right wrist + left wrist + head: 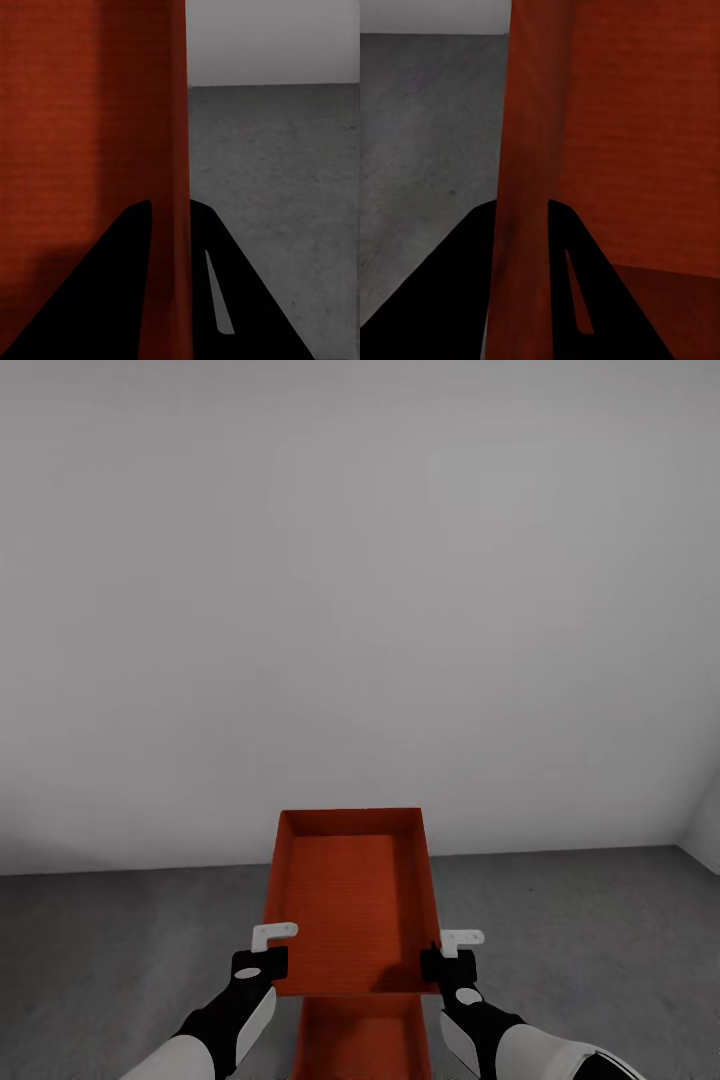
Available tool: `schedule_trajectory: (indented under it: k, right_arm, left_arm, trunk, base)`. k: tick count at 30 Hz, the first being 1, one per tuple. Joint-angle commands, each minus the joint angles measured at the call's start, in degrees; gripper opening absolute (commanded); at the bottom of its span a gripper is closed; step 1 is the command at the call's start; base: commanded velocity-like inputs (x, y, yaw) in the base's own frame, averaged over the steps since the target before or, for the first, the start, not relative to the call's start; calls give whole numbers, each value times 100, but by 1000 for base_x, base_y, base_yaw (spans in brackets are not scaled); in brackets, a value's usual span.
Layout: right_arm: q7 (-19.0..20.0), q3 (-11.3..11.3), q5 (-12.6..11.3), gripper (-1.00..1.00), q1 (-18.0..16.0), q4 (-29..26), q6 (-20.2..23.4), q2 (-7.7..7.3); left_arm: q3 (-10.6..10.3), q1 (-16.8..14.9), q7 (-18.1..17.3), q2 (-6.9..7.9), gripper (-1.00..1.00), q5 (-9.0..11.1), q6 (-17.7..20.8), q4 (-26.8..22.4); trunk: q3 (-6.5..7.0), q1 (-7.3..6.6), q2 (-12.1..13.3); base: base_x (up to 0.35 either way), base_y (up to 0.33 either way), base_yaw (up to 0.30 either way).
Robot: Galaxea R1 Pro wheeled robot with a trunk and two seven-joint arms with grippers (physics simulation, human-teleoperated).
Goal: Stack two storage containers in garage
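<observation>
Carefully, I held the upper storage container [350, 895] by its side walls, left gripper [266, 945] and right gripper [452, 950] each clamped on a wall, above the lower container [362, 1035]. Lowering level, rims aligned, seemed best. Dark grey garage floor [580, 940] met a plain wall [360, 580].

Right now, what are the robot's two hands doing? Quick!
Left gripper: shut on the left wall of the upper container.
Right gripper: shut on its right wall.
</observation>
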Motion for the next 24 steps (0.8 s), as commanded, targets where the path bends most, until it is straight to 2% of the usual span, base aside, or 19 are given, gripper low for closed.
schedule_trajectory:
  k: [1,24]
  right_arm:
    - [5,-314,-45,-100,-1,2,4,-20]
    - [5,-314,-44,-100,-1,2,4,-20]
  left_arm:
    - [-40,-6,55,17,-100,10,-262,-34]
    - [-40,-6,55,17,-100,9,-263,-21]
  trunk:
    - [-18,1,-7]
    - [-231,1,-7]
  base:
    - [0,-63,0]
    - [0,-5,0]
